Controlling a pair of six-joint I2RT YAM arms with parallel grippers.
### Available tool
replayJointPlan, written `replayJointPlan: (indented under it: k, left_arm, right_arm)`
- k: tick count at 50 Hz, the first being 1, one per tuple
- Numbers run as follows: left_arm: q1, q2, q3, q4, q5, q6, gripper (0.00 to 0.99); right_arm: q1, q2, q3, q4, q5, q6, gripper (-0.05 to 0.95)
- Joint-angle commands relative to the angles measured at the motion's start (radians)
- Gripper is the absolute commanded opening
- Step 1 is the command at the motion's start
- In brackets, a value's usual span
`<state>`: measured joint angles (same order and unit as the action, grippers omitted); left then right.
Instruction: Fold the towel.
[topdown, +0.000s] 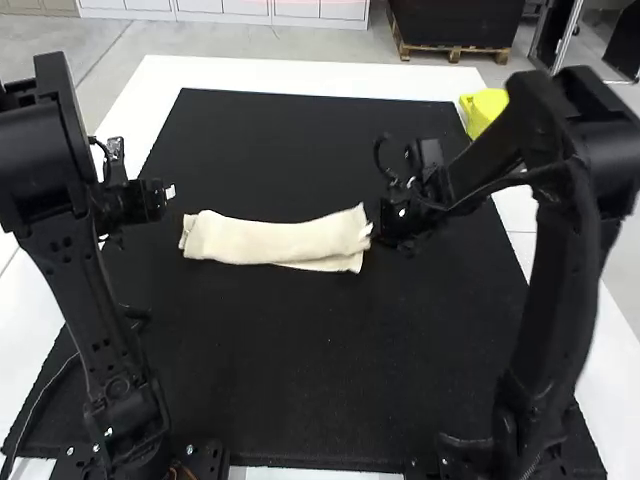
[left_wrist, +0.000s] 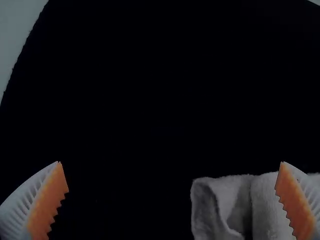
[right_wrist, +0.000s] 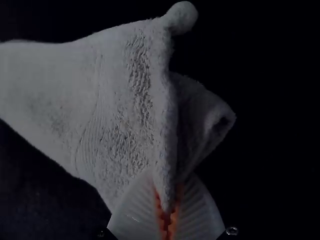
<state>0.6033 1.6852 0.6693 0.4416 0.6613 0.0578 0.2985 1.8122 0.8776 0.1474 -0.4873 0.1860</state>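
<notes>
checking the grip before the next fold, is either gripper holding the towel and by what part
Right gripper pinches the towel by an edge at its right end; left gripper is open, holding nothing.

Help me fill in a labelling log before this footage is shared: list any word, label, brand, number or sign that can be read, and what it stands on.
Readable text: none.
Towel: no print or label to be made out.
Black mat: none to be made out.
Yellow item: none to be made out.
Left arm and right arm: small light specks, too small to tell whether they are print.
</notes>
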Motion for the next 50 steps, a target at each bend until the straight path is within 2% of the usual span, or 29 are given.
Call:
replayJointPlan:
  k: [1, 9, 21, 41, 50]
  left_arm:
    - [0.007, -0.062, 0.024, 0.005, -0.011, -0.007, 0.970]
    - [0.010, -0.079, 0.021, 0.005, -0.022, -0.009, 0.970]
    - [0.012, -0.090, 0.018, 0.002, -0.032, -0.001, 0.970]
    - [0.012, -0.110, 0.006, 0.000, -0.052, -0.003, 0.970]
    - [0.032, -0.111, -0.014, 0.003, -0.055, -0.004, 0.970]
  right_arm:
    - [-0.007, -0.077, 0.011, -0.005, -0.016, 0.015, -0.03]
    - [0.037, -0.120, 0.034, -0.031, -0.020, 0.049, -0.03]
    - [0.169, -0.108, 0.113, -0.039, -0.014, 0.102, -0.03]
    - [0.343, 0.018, 0.251, -0.037, 0.001, 0.121, -0.03]
    - [0.407, 0.084, 0.314, -0.035, 0.013, 0.122, -0.03]
